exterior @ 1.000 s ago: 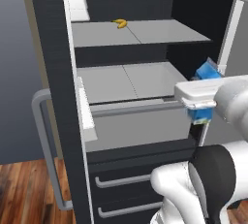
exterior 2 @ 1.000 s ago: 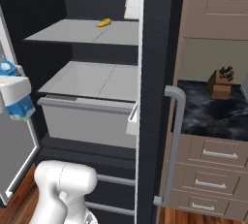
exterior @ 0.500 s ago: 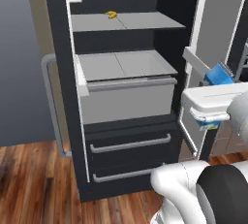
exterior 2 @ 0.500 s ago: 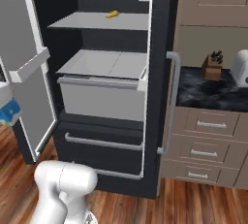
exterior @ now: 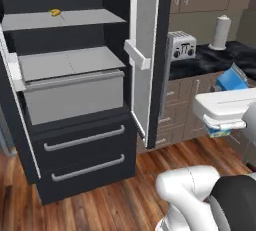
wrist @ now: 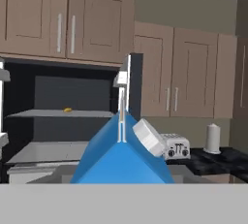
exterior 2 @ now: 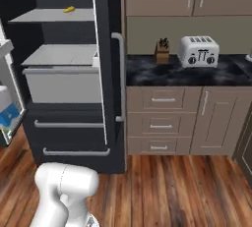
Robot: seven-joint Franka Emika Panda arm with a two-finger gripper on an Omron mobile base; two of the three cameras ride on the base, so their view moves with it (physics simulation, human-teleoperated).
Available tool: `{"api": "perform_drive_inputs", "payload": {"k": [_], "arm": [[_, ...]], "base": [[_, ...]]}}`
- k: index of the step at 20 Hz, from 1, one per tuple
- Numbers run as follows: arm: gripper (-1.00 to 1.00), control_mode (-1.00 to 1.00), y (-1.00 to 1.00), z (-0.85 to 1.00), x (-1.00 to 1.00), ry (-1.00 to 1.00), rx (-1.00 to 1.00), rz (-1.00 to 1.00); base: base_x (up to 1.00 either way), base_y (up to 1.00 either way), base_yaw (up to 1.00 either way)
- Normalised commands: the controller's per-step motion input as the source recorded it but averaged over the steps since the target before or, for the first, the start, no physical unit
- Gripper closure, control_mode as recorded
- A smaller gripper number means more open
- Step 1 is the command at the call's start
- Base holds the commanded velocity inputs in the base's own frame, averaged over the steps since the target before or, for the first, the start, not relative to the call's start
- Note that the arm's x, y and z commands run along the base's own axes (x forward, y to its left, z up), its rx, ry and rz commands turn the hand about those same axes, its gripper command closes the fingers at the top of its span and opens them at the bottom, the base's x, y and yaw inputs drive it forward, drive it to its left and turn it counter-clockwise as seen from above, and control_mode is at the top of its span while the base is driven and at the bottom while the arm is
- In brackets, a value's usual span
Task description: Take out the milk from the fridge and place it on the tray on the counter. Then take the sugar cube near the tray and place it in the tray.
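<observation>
While the milk (exterior: pixel 231 81) rides clear of the fridge (exterior: pixel 75 100), its blue gabled top shows above the white hand at the right of the left base view and its blue and green lower part below it; in the hand view the same gable (wrist: pixel 121 155) rises between the fingers, with a white cap to one side. The tool (exterior: pixel 225 125) appears closed on the carton partway along its travel, jaws neither wide nor fully shut, gripping the body below the gable; the fingertips themselves are hidden. Risks, as judgement: the carton is held high on a swinging arm, so a fast turn could let it slip or tilt in the grip; the open fridge door (exterior: pixel 145 60) with its white bins stands near the arm's path and could be struck; the toaster (exterior: pixel 181 45) and paper roll (exterior: pixel 221 32) stand on the far bench (exterior: pixel 210 60), which is not the target. The tray and sugar cube lie out of frame, so placement cannot yet be judged.
</observation>
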Motion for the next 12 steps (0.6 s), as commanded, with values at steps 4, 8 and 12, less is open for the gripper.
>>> {"api": "perform_drive_inputs", "payload": {"k": [4,8,12], "arm": [[1.0,1.0,0.0,0.0,0.0,0.0,0.0,0.0],[1.0,1.0,0.0,0.0,0.0,0.0,0.0,0.0],[1.0,1.0,0.0,0.0,0.0,0.0,0.0,0.0]], "base": [[0.04,-0.55,-0.74],[0.0,0.0,-0.97],[0.0,0.0,-1.0]]}}
